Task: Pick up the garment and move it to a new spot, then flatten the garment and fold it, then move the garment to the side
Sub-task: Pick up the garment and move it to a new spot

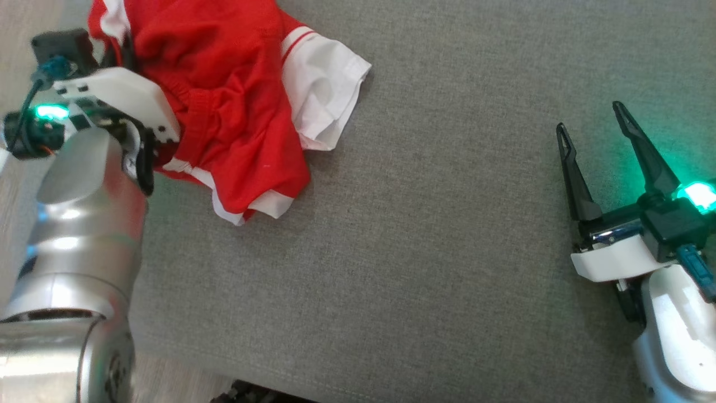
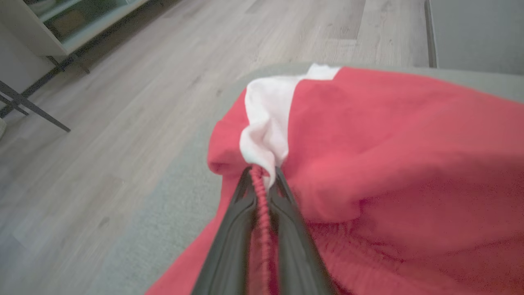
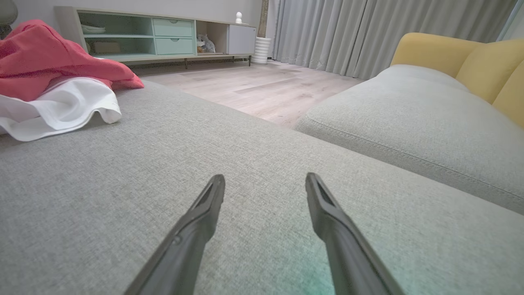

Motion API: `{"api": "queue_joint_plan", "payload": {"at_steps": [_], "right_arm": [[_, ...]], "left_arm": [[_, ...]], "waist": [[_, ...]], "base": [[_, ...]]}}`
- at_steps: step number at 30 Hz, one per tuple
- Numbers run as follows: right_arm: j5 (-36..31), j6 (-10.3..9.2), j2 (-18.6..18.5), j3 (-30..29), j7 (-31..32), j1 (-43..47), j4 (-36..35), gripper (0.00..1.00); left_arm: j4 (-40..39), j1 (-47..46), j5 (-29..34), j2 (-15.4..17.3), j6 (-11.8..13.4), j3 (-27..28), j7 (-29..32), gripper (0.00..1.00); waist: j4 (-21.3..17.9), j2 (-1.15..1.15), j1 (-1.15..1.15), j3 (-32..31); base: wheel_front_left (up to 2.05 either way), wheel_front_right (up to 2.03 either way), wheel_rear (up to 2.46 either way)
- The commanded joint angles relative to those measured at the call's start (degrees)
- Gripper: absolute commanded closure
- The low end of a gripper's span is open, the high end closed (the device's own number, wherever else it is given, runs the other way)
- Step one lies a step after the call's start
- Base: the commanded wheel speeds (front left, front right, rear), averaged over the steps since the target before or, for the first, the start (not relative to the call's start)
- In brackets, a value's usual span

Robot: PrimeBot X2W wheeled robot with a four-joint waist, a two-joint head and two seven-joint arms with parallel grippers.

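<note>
Between the fingers of your left claw [image 2: 262, 172], you have the garment [image 2: 389, 143] pinched tight by its red elastic edge; the rest bunches just beyond the tips on the grey cushion [image 1: 419, 252]. Your right claw [image 3: 265, 182] stands spread apart above bare cushion, the garment well off to its left.

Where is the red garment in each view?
Head view: garment upper left, on grey cushion.
Left wrist view: garment centre to right, pinched in the fingers of the left gripper.
Right wrist view: garment far upper left.
Shared landmark: the grey cushion under it.
</note>
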Motion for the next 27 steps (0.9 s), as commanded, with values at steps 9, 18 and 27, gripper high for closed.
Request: {"api": "queue_joint_plan", "payload": {"at_steps": [9, 18, 27], "right_arm": [[1.15, -0.04, 3.74, 2.95, 0.13, 0.54, 2.51, 0.00], [4.70, -0.04, 8.45, 3.64, 0.13, 1.83, 3.26, 0.00], [11.09, -0.04, 9.20, 3.45, 0.13, 4.05, 0.53, 0.00]], "left_arm": [[-3.86, -7.04, 3.07, 5.04, -1.09, -3.37, -9.38, 1.00], [-10.58, -12.76, 6.67, 4.81, -4.48, -9.85, -10.87, 1.00], [-19.55, -16.04, 4.26, 3.22, -5.91, -16.62, -6.39, 1.00]], "waist": [[-1.50, 0.00, 0.00, -9.06], [-9.69, 0.00, 0.00, -19.04], [-24.79, 0.00, 0.00, -22.39]], "base": [[0.00, 0.00, 0.00], [0.00, 0.00, 0.00], [0.00, 0.00, 0.00]]}}
